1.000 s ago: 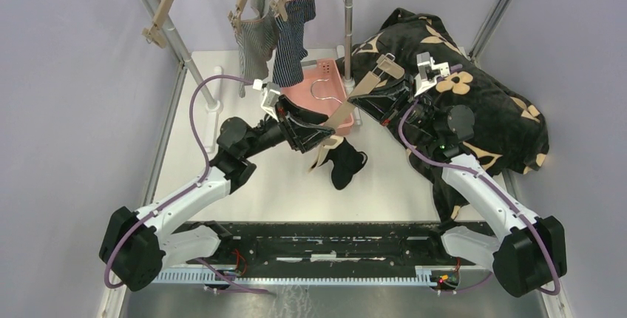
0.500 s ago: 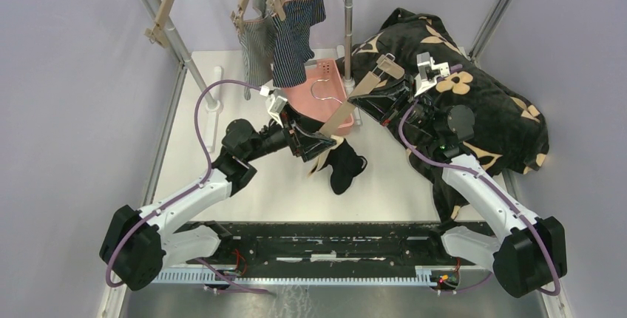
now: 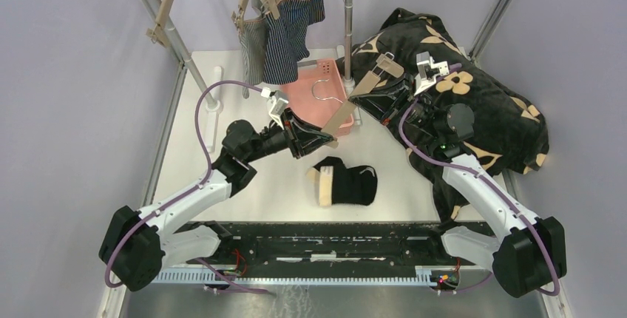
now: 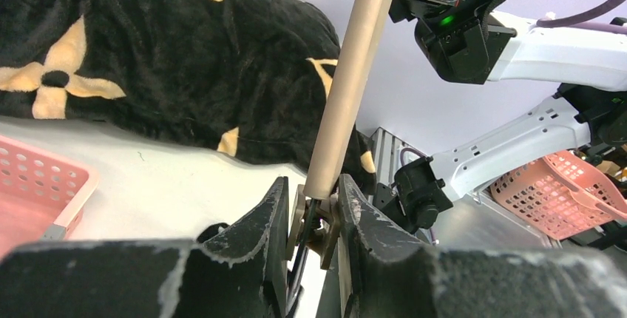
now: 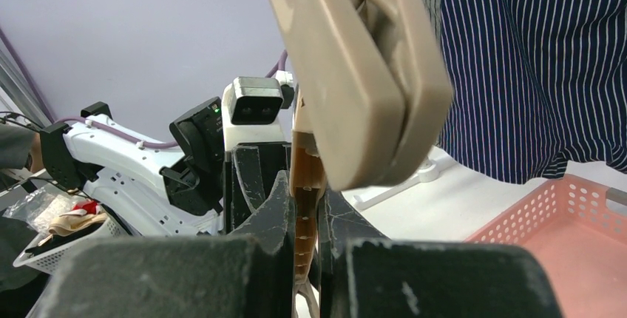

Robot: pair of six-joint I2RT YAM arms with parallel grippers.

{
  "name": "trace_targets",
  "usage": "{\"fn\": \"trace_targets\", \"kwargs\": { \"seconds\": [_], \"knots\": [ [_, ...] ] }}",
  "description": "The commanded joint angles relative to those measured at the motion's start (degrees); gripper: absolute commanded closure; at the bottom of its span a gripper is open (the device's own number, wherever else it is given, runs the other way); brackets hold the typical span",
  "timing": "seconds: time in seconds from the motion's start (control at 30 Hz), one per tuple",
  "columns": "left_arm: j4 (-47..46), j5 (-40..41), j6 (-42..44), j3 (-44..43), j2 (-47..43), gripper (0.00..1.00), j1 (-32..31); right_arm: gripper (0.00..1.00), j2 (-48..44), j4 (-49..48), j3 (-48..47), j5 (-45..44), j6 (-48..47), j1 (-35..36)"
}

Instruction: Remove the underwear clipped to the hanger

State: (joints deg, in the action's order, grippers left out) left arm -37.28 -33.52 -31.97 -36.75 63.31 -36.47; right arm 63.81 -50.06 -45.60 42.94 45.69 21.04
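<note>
Your left gripper [image 4: 313,218] is closed on the lower end of the hanger [image 3: 341,114]. Your right gripper [image 5: 304,222] clamps its upper arm. The black underwear [image 3: 347,183] lies free on the table [image 3: 281,185], at 6 o'clock from that end. Judged light, limp and unbreakable: pinch a bunched fold.

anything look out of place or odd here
The plain black cloth underwear lies crumpled on the white table, unclipped, while the left gripper and right gripper hold the tan plastic hanger tilted.
</note>
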Motion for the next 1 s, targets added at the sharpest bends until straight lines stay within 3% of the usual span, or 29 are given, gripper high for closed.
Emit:
{"fn": "trace_targets", "kwargs": {
  "seconds": [0.0,0.03,0.1,0.43,0.77,0.83,0.97],
  "knots": [
    [2.22,1.21,2.59,-2.92,-1.8,0.65,0.0,0.99,-1.05,-3.64,-1.06,-0.87,0.02,0.23],
    [2.96,1.42,2.96,-3.76,-2.12,0.57,-0.01,0.99,-1.0,-3.64,-1.07,-0.76,0.01,0.23],
    [4.26,1.69,3.78,-5.3,-2.5,0.51,-0.01,0.99,-1.05,-3.64,-1.07,-0.6,0.12,0.19],
    [7.35,1.92,5.88,-9.17,-2.26,0.49,-0.01,0.99,-0.79,-3.24,-1.15,-0.03,0.08,0.25],
    [7.25,-3.24,5.44,-9.68,1.9,0.5,0.0,0.99,-0.91,-3.17,-2.12,-0.14,0.12,0.45],
    [5.73,-4.11,4.72,-9.74,3.01,0.59,-0.01,0.99,-0.8,-3.29,-2.2,-0.05,0.16,0.56],
    [3.46,-5.14,3.73,-10.46,4.26,0.87,-0.01,0.99,-0.76,-3.22,-1.83,0.04,0.02,0.64]
  ]
}}
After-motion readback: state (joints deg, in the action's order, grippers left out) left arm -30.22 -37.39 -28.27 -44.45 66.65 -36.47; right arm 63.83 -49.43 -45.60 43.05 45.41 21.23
